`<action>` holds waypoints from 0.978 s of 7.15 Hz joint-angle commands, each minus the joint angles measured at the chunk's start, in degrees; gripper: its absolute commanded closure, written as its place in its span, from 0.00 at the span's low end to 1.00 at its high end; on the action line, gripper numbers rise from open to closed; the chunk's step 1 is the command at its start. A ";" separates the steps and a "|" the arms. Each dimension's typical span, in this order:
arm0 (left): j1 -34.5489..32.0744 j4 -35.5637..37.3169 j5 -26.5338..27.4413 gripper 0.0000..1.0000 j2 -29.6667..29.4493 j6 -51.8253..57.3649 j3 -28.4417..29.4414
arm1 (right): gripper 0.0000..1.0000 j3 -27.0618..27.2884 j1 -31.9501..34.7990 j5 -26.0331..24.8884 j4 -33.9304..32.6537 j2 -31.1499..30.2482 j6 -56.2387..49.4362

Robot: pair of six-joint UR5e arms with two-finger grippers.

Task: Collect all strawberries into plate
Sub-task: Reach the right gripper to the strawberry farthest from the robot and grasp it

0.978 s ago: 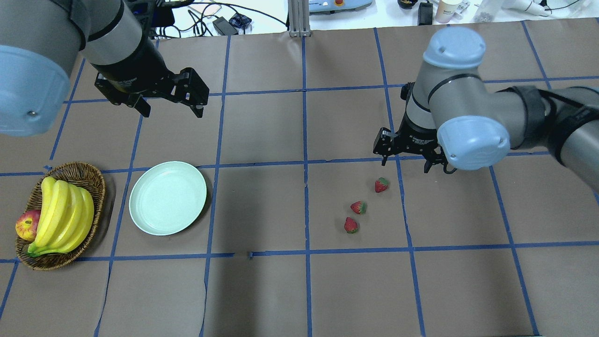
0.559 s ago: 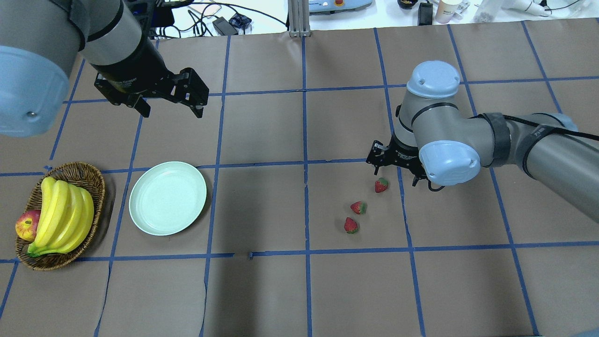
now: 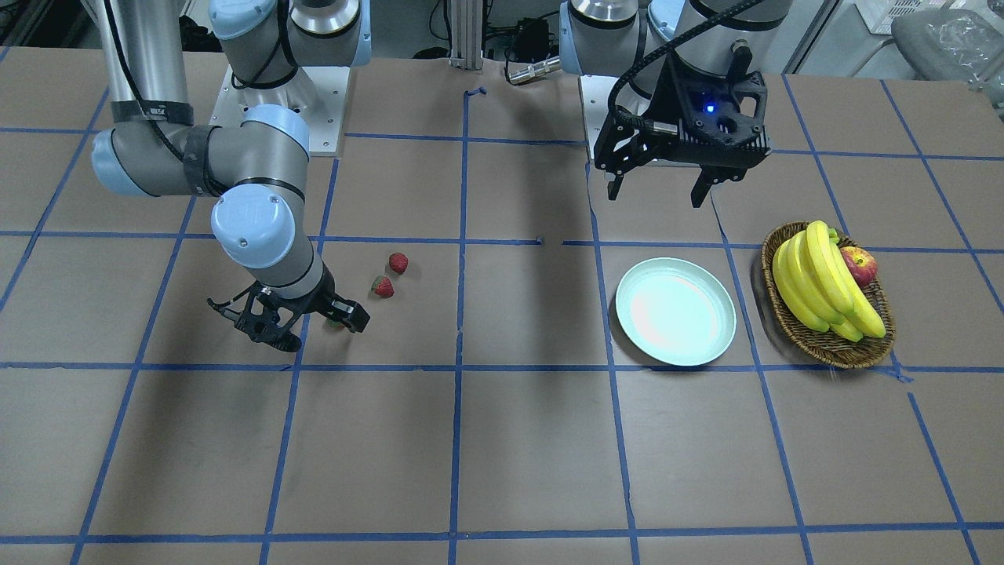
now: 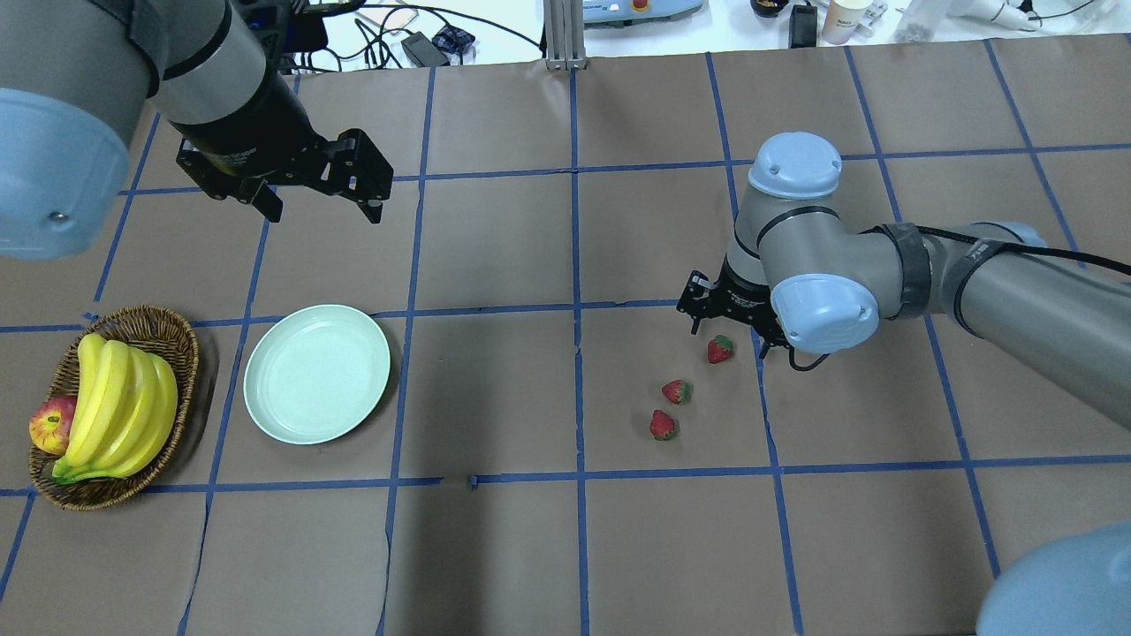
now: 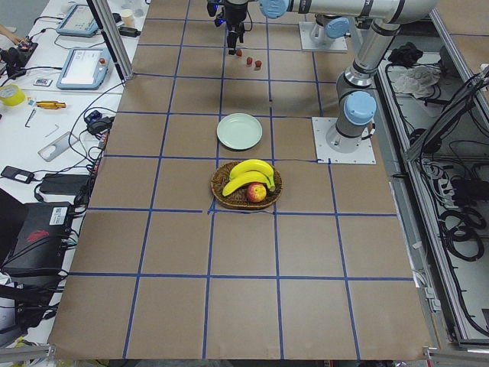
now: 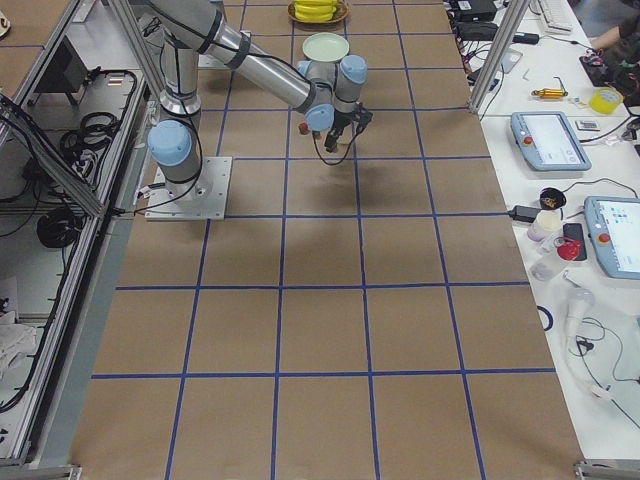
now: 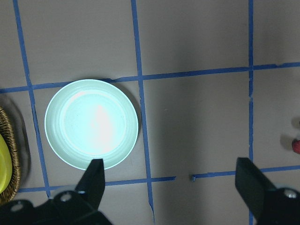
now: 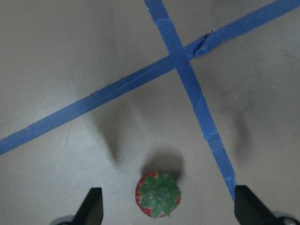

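Three strawberries lie on the brown table at centre right: one [image 4: 720, 350] below my right gripper, two others [image 4: 676, 391] [image 4: 662, 425] nearer the front. My right gripper [image 4: 729, 334] is open and low, its fingers on either side of the first strawberry. In the right wrist view that berry [image 8: 158, 194] sits cap up between the fingertips [image 8: 93, 206], untouched. The mint-green plate [image 4: 316, 373] is empty at the left. My left gripper [image 4: 324, 210] is open and empty, high behind the plate [image 7: 91, 124].
An oval wicker basket [image 4: 168, 322] with bananas [image 4: 119, 402] and a red apple [image 4: 51, 424] stands left of the plate. Blue tape lines grid the table. Cables and devices lie beyond the far edge.
My right arm has moved down and a little left, bringing its open gripper around the nearest strawberry. The left arm, plate and strawberries have not moved.
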 commanded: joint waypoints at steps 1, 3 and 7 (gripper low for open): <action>0.00 -0.03 0.09 0.00 0.15 0.00 0.00 | 0.54 0.19 0.02 0.28 0.11 0.19 0.17; 0.09 -0.03 -0.09 0.00 0.15 0.00 -0.09 | 1.00 0.10 0.02 1.58 0.12 0.28 0.17; 0.09 -0.20 0.08 0.00 0.33 0.00 -0.09 | 1.00 -3.04 0.02 1.86 0.29 0.10 -0.53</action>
